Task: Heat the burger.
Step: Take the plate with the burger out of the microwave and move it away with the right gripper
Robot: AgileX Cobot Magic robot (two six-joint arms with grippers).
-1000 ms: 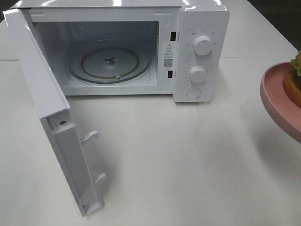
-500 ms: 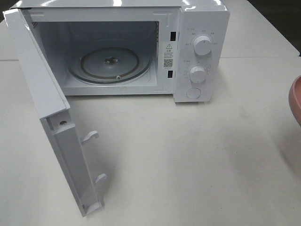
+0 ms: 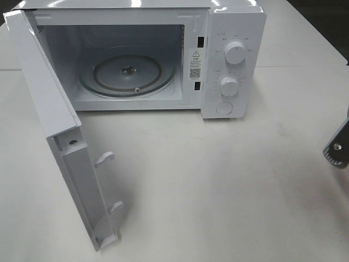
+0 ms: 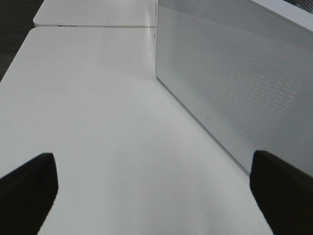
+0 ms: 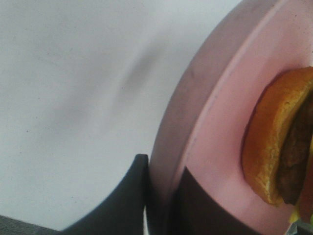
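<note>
Plate rim is getting pinched by the right gripper, burger riding on it. Left gripper is hanging spread wide, empty. I'd be keeping it level heading into the microwave.

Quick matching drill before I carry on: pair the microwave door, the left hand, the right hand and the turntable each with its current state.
Things:
1. white microwave door
2. left hand
3. right hand
4. round glass turntable

States:
A. clamped on the rim of the flat pink round plate carrying the golden-brown burger
B. swung wide open
C. bare, nothing on it
D. open, above the white table

Pairs: 1-B, 2-D, 3-A, 4-C
</note>
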